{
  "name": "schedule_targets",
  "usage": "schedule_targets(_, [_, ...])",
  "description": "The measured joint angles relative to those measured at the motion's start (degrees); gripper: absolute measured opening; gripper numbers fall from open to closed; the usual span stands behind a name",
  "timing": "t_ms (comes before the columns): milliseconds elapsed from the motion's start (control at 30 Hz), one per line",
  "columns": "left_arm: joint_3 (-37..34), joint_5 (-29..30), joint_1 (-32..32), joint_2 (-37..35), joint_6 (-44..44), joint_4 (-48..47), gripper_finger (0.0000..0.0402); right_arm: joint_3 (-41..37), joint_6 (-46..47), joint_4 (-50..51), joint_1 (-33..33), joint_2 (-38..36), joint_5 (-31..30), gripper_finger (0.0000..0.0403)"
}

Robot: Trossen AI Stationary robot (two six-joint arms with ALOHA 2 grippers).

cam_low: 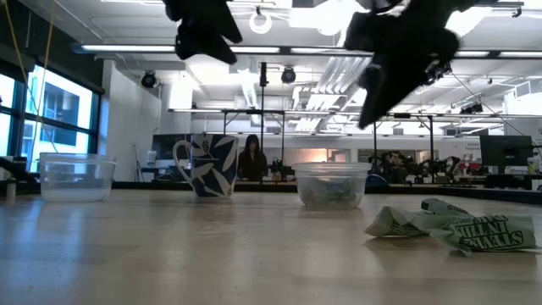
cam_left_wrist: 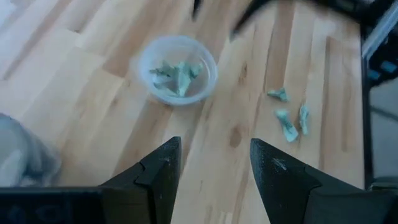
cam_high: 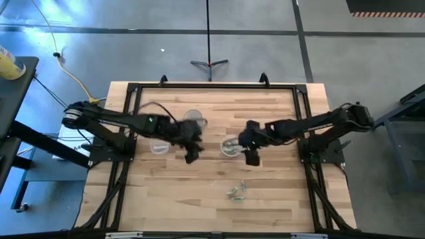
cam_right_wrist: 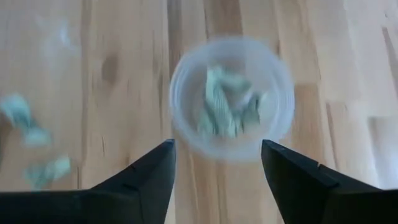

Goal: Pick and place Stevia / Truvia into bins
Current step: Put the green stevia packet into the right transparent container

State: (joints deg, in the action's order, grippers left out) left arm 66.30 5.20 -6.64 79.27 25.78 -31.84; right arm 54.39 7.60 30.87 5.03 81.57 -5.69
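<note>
With the right gripper (cam_right_wrist: 217, 180) held open (and empty) over the filled cup (cam_right_wrist: 230, 99), loose packets (cam_high: 237, 191) could be scattered by a careless descent.

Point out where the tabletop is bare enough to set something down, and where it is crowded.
Bare wood: the near strip on both sides of the loose packets, and the far strip behind the mug. Crowded: the middle band, where the empty cup, the left gripper, the filled cup and the right gripper sit close together.
</note>
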Motion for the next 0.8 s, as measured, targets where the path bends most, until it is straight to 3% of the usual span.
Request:
schedule_targets(300, [0.22, 1.66, -12.42, 16.92, 0.51, 20.32, 0.0225, -6.19, 8.55, 8.38, 13.91, -5.86, -2.98, 0.0216])
schedule_targets(467, [6.22, 3.67, -14.73, 27.05, 1.98, 28.16, 0.0225, -7.7, 15.78, 9.22, 22.22, -6.33, -6.86, 0.0217])
schedule_targets(600, [14.49, 5.67, -16.48, 35.21, 0.36, 26.0, 0.0225, -7.69, 22.53, 10.65, 28.16, -6.37, -10.63, 0.0216])
schedule_targets(800, [25.2, 7.45, -18.68, 44.2, 0.8, 12.91, 0.0225, -7.73, 33.77, 14.94, 36.1, -6.96, -14.62, 0.0216])
